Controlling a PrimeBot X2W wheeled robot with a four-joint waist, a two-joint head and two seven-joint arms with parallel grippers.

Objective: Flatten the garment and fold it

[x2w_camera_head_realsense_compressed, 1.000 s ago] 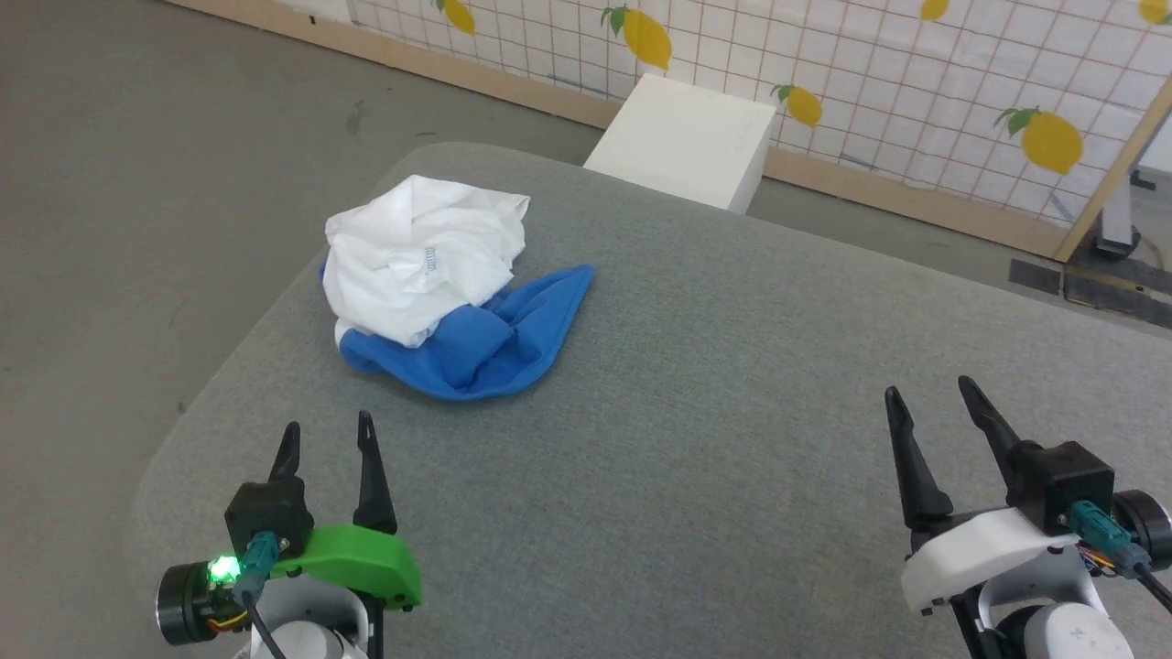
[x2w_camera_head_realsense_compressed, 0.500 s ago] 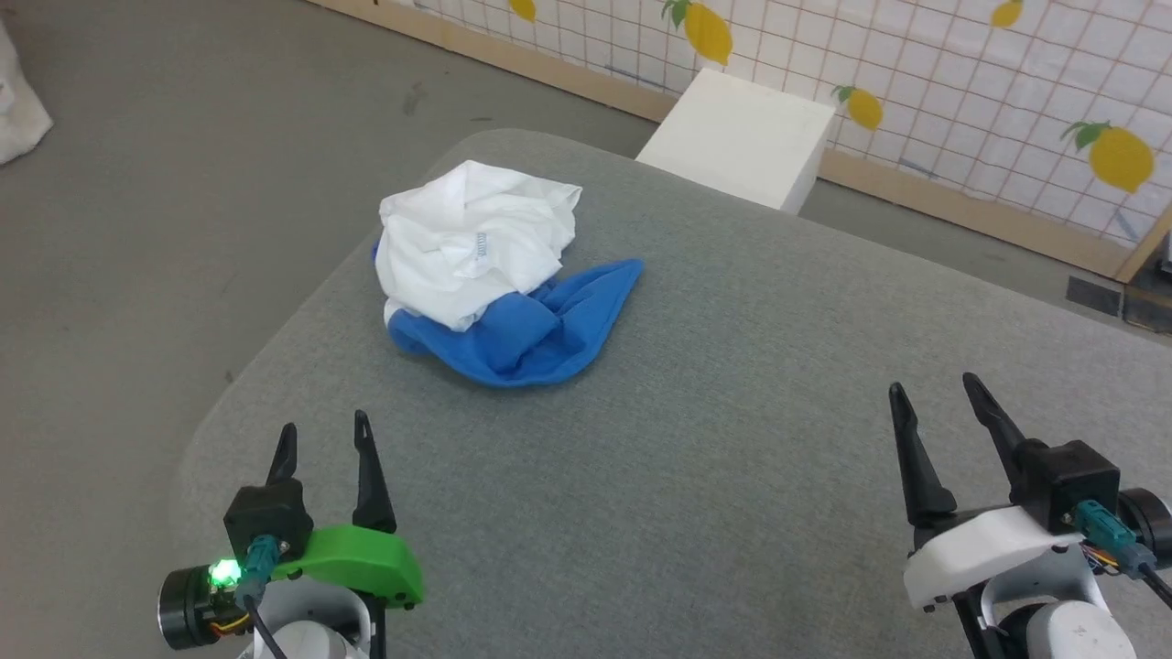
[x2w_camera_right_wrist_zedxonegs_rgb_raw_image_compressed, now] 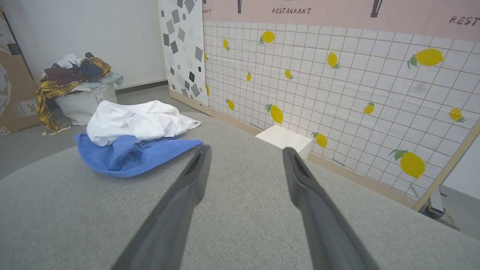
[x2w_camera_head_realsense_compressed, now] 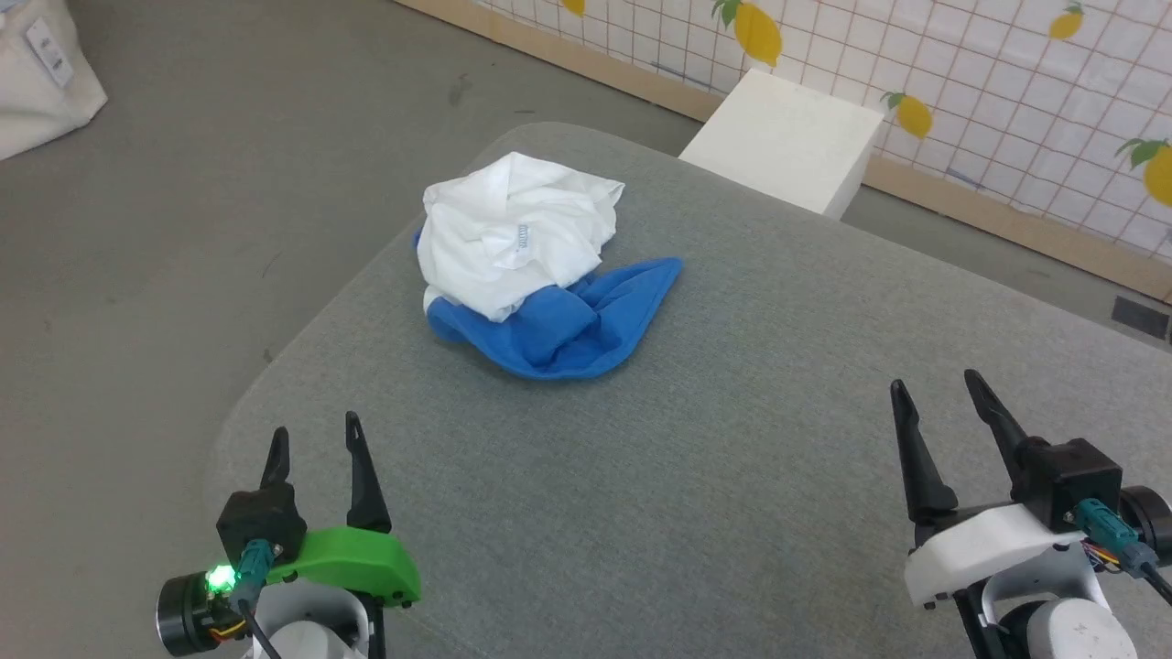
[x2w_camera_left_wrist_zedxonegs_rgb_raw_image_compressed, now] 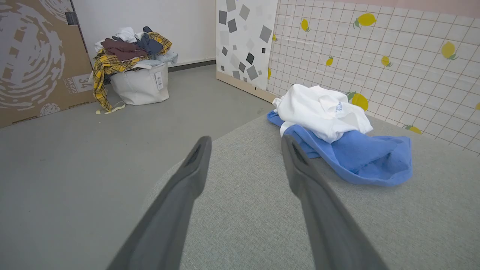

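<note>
Holding both pincers wide and empty: my left gripper (x2w_camera_head_realsense_compressed: pixel 314 426) near left, my right gripper (x2w_camera_head_realsense_compressed: pixel 934 380) near right, over the grey table (x2w_camera_head_realsense_compressed: pixel 732 476). The garment (x2w_camera_head_realsense_compressed: pixel 540 275) lies crumpled by the table's far corner, white over blue, well apart from both.

The left end effector (x2w_camera_head_realsense_compressed: pixel 314 424) hovers over the near left corner of the worktop (x2w_camera_head_realsense_compressed: pixel 732 439), fingers spread and empty. The right end effector (x2w_camera_head_realsense_compressed: pixel 934 379) hovers over its near right side, likewise spread and empty.
</note>
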